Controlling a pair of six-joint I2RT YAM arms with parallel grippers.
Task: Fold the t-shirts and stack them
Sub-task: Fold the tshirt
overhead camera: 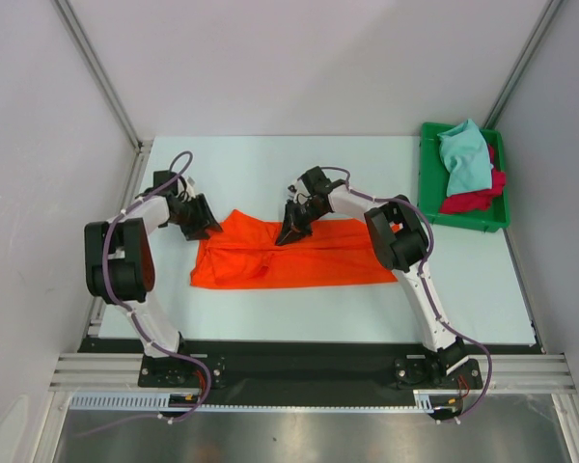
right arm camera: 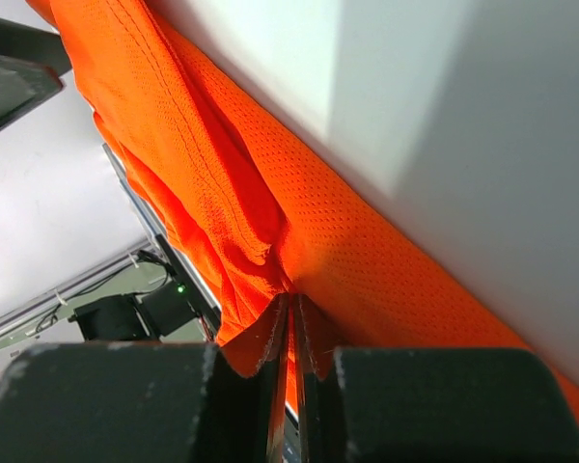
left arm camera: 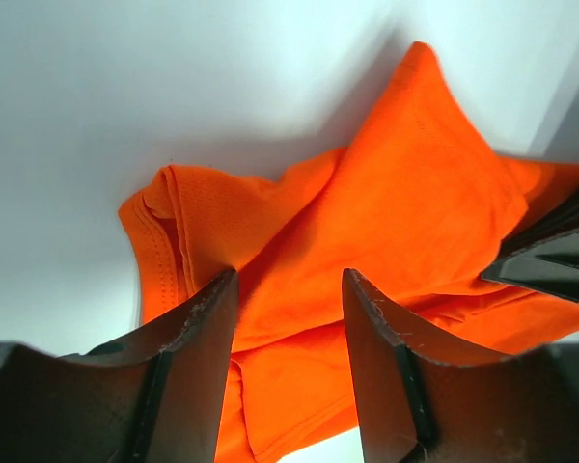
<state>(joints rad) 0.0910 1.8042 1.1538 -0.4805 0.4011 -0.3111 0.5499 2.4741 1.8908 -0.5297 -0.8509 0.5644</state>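
flat across the middle of the counter (overhead camera: 270, 174) lies the orange t-shirt (overhead camera: 289, 258), spread as a long, loosely folded strip with its left end bunched and rumpled. both tools work along its far edge.

the left tool (left arm camera: 289, 280) hovers at the shirt's far-left corner. its two dark fingers (left arm camera: 193, 347) stand spread apart, and the wrist view shows the cloth through the gap between them, lying beyond and below the tips rather than clamped. a ribbed hem or collar band curls at the left of that view, and a raised peak of fabric stands up towards the upper right. whether the fingertips brush the cloth i cannot tell.

the right tool (right arm camera: 291, 304) is further right along the same far edge, near the middle of the shirt's length. its fingers are pressed together on a fold of the orange mesh fabric, which gathers into creases just at the tips and fans out and away from them. the two tools are near each other, with the lifted peak of the shirt between them.

well apart, at the far right corner of the counter, the green tray (overhead camera: 460, 223) holds the teal t-shirt (overhead camera: 465, 159), crumpled on top of the red t-shirt (overhead camera: 475, 201).
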